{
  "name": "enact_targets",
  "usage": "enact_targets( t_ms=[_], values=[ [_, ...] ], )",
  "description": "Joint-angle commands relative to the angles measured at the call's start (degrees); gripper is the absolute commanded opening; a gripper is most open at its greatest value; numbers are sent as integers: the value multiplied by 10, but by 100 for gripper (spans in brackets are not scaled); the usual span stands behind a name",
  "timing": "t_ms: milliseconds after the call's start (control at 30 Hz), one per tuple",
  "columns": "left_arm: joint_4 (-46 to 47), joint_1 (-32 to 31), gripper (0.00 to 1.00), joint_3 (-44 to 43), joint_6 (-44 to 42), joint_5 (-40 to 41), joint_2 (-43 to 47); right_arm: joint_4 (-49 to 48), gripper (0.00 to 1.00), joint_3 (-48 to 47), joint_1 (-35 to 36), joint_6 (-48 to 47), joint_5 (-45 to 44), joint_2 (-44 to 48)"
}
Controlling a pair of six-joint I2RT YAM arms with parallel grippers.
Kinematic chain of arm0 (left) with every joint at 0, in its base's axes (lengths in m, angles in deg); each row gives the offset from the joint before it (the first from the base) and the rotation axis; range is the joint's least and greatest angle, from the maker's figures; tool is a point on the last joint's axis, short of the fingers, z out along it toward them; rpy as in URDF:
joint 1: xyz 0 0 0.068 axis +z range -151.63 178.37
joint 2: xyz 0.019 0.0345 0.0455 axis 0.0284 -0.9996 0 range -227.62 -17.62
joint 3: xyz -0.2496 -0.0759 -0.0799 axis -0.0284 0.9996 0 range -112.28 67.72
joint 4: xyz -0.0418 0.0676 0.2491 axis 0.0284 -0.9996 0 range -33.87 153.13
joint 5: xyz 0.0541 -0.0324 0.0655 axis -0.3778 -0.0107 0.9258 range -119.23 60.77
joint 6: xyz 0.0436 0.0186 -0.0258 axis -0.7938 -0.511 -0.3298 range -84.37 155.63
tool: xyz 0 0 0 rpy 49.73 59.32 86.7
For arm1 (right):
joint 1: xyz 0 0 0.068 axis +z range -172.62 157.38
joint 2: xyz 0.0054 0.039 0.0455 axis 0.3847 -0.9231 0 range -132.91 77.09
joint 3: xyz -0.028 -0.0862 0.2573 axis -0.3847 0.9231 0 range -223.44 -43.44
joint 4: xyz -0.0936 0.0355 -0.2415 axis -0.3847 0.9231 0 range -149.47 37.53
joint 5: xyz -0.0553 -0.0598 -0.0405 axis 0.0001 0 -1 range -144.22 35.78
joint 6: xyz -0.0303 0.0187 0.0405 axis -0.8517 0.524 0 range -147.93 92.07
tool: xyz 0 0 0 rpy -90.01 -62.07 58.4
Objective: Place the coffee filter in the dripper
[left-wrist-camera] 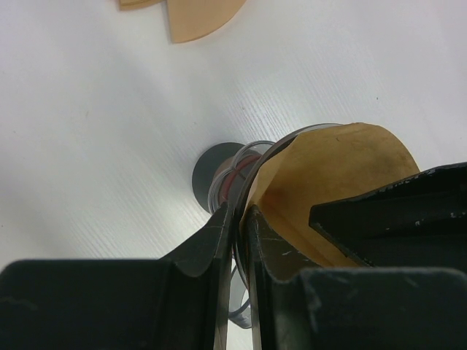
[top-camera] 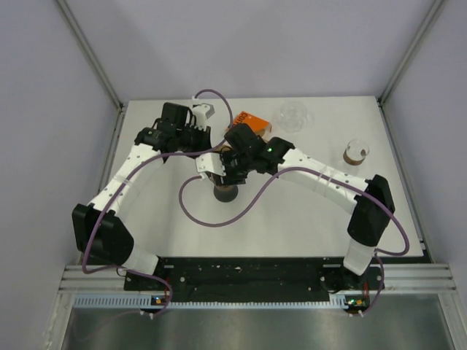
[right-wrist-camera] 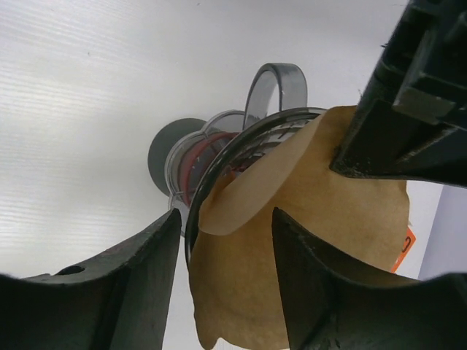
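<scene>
Left fingers [left-wrist-camera: 208, 255] nearly closed on the dripper [left-wrist-camera: 233, 171] rim, coffee filter [left-wrist-camera: 336, 175] partly in.
Right fingers [right-wrist-camera: 131, 277] stand wide apart astride the near rim and a paper fold, gripping nothing. The filter lies opened in the dripper on the worktop [right-wrist-camera: 95, 73] but rides over the rim. This looks like the seating step. Next, press it down evenly without tipping the dripper.

Bright even light, soft shadows, blurred foregrounds.
</scene>
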Motion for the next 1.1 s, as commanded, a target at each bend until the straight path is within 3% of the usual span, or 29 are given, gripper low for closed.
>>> enact_targets(
  t_ms=[0, 300, 467, 767, 933, 1067],
  values=[
    [18, 1, 17, -5, -7, -3, 8, -3, 55, -41, 14, 29, -31, -8],
    [17, 1, 17, -5, -7, -3, 10, -2, 56, -69, 51, 1, -31, -43],
    [17, 1, 17, -4, -8, -1, 12, 0, 37, -80, 51, 5, -33, -54],
    [17, 1, 17, -5, -8, -3, 9, 16, 22, -85, 51, 18, -56, -68],
    [17, 1, 17, -5, -8, -4, 7, 32, 0, -100, 52, 30, -56, -77],
    [15, 1, 17, -5, -8, -4, 7, 36, 0, -102, 52, 38, -63, -81]
  ],
)
